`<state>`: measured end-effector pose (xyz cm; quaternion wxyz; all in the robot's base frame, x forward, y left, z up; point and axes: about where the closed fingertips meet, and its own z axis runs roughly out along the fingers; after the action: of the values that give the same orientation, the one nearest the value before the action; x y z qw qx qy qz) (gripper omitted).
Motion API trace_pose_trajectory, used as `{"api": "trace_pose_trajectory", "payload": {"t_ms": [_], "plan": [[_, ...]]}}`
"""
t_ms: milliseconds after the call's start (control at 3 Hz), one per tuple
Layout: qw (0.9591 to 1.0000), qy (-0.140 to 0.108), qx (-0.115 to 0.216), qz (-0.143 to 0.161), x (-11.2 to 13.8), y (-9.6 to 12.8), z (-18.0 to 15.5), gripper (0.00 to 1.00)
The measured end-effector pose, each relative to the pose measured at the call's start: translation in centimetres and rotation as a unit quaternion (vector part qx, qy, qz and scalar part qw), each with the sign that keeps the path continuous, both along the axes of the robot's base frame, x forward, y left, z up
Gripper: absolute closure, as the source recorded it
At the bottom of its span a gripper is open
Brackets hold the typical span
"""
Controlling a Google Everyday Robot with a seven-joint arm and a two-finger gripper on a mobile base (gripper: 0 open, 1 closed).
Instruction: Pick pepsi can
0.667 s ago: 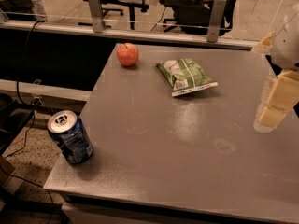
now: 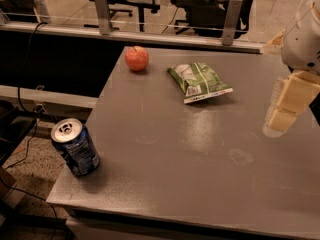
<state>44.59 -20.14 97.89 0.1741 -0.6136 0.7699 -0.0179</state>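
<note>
The pepsi can (image 2: pixel 75 147) is dark blue with a silver top and pull tab. It stands upright, slightly tilted, at the front left corner of the grey table (image 2: pixel 190 154). My gripper (image 2: pixel 286 106) hangs at the right edge of the view, above the table's right side, far from the can. Its pale finger (image 2: pixel 290 101) points down.
A red apple (image 2: pixel 137 58) sits at the table's back left. A green-and-white snack bag (image 2: pixel 199 81) lies at the back middle. A rail with metal posts (image 2: pixel 101 5) runs behind the table. Cables and floor lie to the left below the table edge.
The view has not shifted; the can, apple and bag stay in place. My gripper stays at the right with little visible movement.
</note>
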Motion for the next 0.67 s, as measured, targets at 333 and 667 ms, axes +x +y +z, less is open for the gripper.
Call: {"api": "trace_pose_trajectory", "payload": {"t_ms": [333,667], "plan": [[0.9987,0.000,0.032,0.038,0.9,3.2,-0.3,0.00],[0.9945,0.000,0.070,0.078,1.4,7.2,-1.0,0.00]]}}
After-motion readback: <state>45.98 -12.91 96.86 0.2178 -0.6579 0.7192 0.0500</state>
